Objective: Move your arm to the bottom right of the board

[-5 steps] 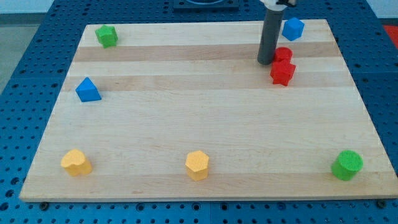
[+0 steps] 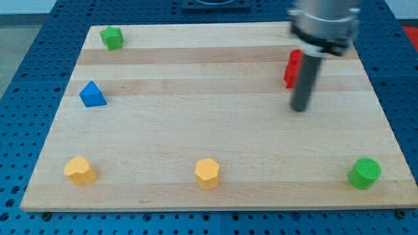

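On the pale wooden counter (image 2: 196, 130), my tip (image 2: 299, 109) at the end of the dark rod sits just below the red blocks (image 2: 292, 68), right of centre. The bottom right corner lies down and rightward, near the green cylinder block (image 2: 364, 173). No hand exists to open or close.

A: Setting?
B: Laboratory test bench. Evidence: blue perforated metal table top (image 2: 19, 98) with a regular grid of holes; pale wooden board (image 2: 196, 124) laid flat on it.
A: Further evidence?
B: Small coloured plastic blocks, e.g. green cylinder block (image 2: 364, 173), set out on the board.
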You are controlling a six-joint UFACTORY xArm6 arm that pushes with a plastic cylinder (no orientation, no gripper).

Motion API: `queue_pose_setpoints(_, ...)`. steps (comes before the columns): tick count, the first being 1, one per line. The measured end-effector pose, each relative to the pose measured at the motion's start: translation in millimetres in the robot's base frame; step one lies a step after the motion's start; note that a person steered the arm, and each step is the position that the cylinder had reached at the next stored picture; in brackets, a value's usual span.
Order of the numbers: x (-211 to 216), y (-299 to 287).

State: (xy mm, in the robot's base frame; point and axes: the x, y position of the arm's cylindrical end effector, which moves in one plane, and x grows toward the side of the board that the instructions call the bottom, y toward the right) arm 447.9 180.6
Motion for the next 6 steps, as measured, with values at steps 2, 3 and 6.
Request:
queue_pose_setpoints(2, 66, 163)
queue_pose_setpoints(3, 141, 144)
queue_pose_setpoints(6, 120, 8)
